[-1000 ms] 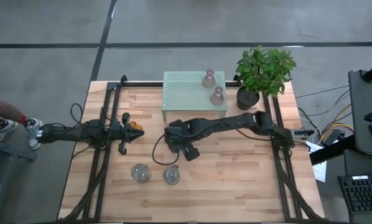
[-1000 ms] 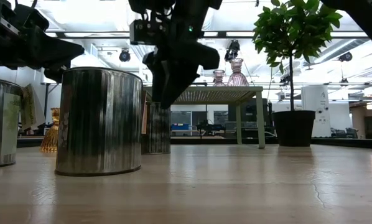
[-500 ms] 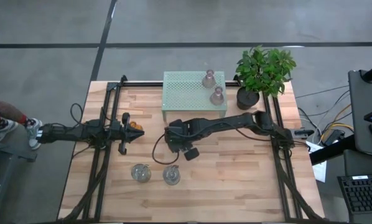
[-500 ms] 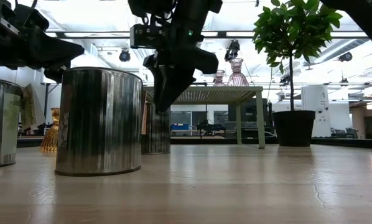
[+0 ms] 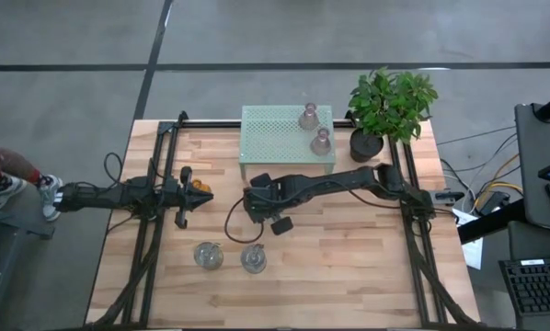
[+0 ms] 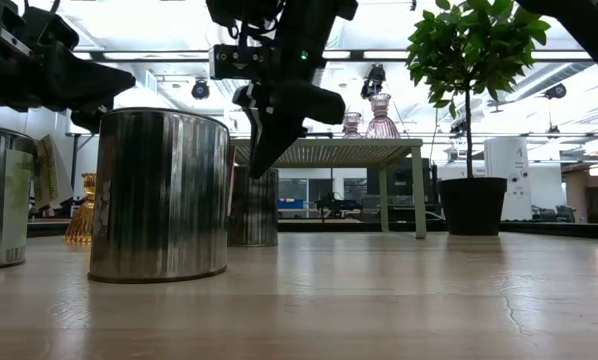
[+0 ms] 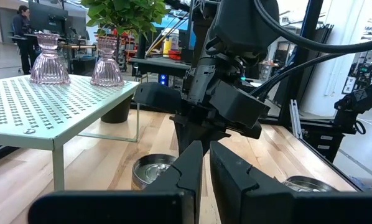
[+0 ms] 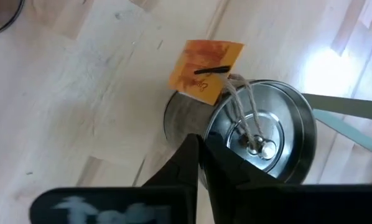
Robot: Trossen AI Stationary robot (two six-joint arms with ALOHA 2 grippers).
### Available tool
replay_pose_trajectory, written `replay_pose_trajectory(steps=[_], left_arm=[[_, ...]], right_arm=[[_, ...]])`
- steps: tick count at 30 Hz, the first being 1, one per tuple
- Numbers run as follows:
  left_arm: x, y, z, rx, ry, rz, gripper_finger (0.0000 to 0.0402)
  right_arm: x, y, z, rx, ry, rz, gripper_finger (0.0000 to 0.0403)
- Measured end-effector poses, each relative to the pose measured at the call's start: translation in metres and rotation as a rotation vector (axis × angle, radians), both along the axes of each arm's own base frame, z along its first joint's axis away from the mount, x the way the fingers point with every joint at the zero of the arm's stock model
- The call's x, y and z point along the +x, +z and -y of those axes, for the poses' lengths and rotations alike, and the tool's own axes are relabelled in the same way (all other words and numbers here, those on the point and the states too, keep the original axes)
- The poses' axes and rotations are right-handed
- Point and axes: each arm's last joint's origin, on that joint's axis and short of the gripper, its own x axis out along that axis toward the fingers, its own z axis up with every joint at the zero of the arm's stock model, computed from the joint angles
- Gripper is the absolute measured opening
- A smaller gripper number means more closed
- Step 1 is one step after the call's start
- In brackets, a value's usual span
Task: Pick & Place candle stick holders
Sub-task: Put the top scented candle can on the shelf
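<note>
One silvery jar (image 8: 236, 124) (orange tag (image 8: 204, 71)) stands upright, mouth up, rim pinched by the right end effector (image 8: 201, 155).

Setting: robotics lab or open workshop hall.
Floor: bare grey concrete (image 5: 73, 37) with dark seams, across the top of the high view.
Bench: wooden table (image 5: 349, 267) fitted with black frame rails (image 5: 146, 248), centre of the high view.
Equipment: keyboard (image 5: 537, 285) at lower right; loose cables (image 5: 482, 184) at right edge.
Ceiling: exposed, with strip lights (image 6: 379, 58), upper low view.
Background: person at a monitor (image 7: 46, 12), upper left of left wrist view.
</note>
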Motion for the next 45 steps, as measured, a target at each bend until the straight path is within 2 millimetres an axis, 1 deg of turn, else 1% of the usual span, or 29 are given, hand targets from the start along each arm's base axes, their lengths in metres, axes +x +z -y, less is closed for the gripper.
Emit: replay_pose_trajectory(steps=[5,10,19,23,28,33,36,39,45], left_arm=[[0.000,0.000,0.000,0.000,0.000,0.000,0.0035],[0.000,0.000,0.000,0.000,0.000,0.000,0.0035],[0.000,0.000,0.000,0.000,0.000,0.000,0.0035],[0.000,0.000,0.000,0.000,0.000,0.001,0.0035],[0.000,0.000,0.000,0.000,0.000,0.000,0.0035],[0.000,0.000,0.000,0.000,0.000,0.000,0.0035],[0.000,0.000,0.000,0.000,0.000,0.001,0.0035],[0.000,0.000,0.000,0.000,0.000,0.001,0.0035],[0.000,0.000,0.000,0.000,0.000,-0.001,0.0035]], right_arm=[[-0.001,0.002,0.000,0.003,-0.006,-0.003,0.0010],[0.000,0.009,-0.001,0.007,-0.002,-0.005,0.0009],[-0.002,0.024,-0.001,0.015,-0.024,-0.023,0.0008],[-0.004,0.034,-0.002,0.015,-0.021,-0.025,0.0008],[-0.006,0.053,-0.002,0.016,-0.023,-0.021,0.0008],[-0.010,0.078,-0.002,0.018,-0.023,0.000,0.0008],[-0.011,0.095,-0.001,0.019,-0.024,0.043,0.0008],[-0.014,0.106,-0.001,0.011,-0.019,0.079,0.0008],[-0.021,0.120,0.005,-0.003,-0.040,0.114,0.0008]])
